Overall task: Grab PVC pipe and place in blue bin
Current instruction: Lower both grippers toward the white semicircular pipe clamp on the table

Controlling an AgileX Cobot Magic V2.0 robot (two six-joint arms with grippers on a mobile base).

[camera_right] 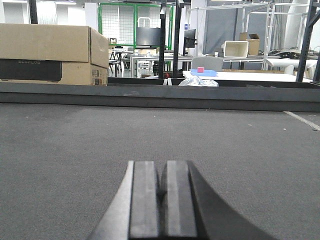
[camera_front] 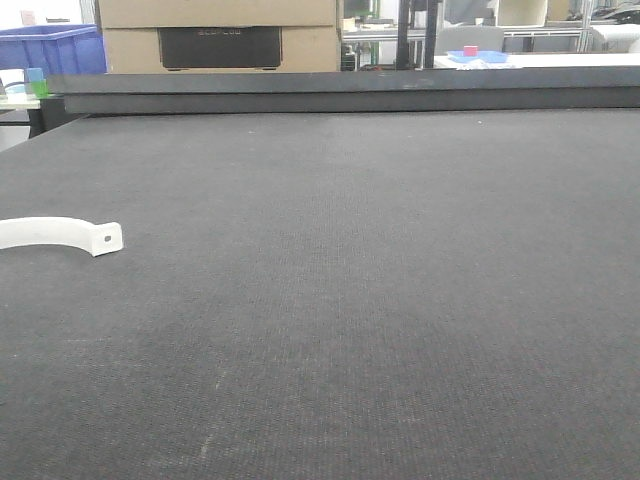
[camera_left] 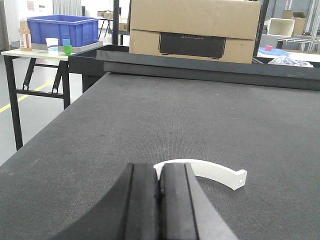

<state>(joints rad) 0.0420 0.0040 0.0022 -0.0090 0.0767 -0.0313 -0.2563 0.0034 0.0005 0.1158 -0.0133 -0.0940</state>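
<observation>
The PVC pipe (camera_front: 60, 235) is seen lying flat on the dark, textured worktop (camera_front: 380, 300). It lies at the left edge of the front-facing view, where part of its white arc is cut off by the frame. Its flattened rounded end, pierced by a small hole, is turned to the right.

In the left wrist view the left tool (camera_left: 160, 175) is held low over the worktop. Its two black pads (camera_left: 145, 200) are pressed together and nothing is gripped between them. The pipe is found just beyond the tool's tip. The pipe's near end is partly hidden behind one pad, so whether it is touched cannot be told. The pierced end is pointed away to the right, apart from the tool.

The right tool (camera_right: 161, 172) is shown in its own wrist view, likewise closed pad against pad and empty, low over the worktop.

The blue bin (camera_left: 62, 29) is set on a light-topped side table (camera_left: 30, 52) off the worktop's far left corner, well apart from the pipe. Near the bin a bottle (camera_left: 25, 35) and a white cup (camera_left: 52, 44) are placed on that table. A cardboard box (camera_left: 195, 30) with a dark panel is seen behind the raised dark rim (camera_left: 210, 67) at the worktop's far edge.
</observation>
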